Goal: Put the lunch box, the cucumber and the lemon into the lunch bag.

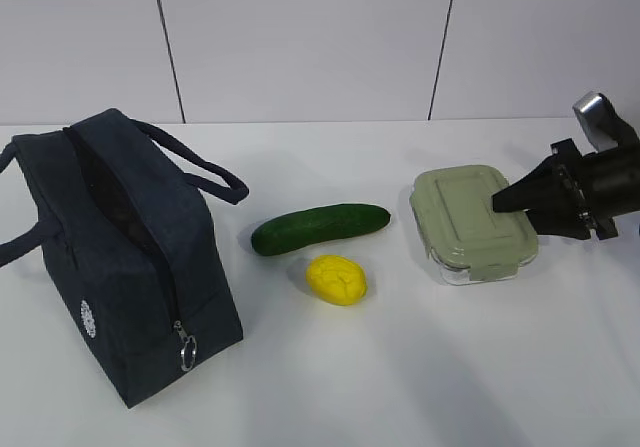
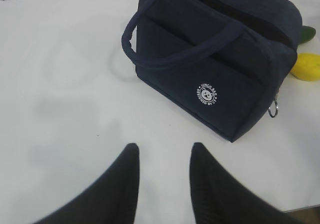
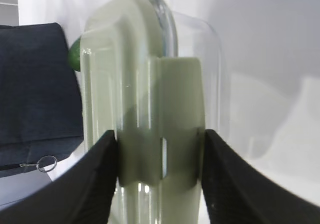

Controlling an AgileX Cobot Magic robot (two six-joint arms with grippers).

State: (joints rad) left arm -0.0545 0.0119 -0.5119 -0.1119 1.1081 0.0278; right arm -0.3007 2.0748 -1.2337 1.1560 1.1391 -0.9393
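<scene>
The lunch box (image 1: 470, 217), clear glass with a sage-green clip lid, sits at the right of the white table. My right gripper (image 1: 500, 202) comes in from the right, and in the right wrist view it (image 3: 157, 139) is shut on the lunch box (image 3: 145, 73), its fingers pressed on either side of the side clip. The cucumber (image 1: 320, 227) and the lemon (image 1: 336, 279) lie mid-table. The navy lunch bag (image 1: 130, 257) stands at the left, its top zipper parted. My left gripper (image 2: 164, 151) is open and empty over bare table, in front of the bag (image 2: 210, 58).
The bag's metal ring pull (image 1: 187, 347) hangs at its near corner, and its loop handles stick out to both sides. The table (image 1: 400, 377) is white with a panelled wall behind. The left arm is not in the exterior view.
</scene>
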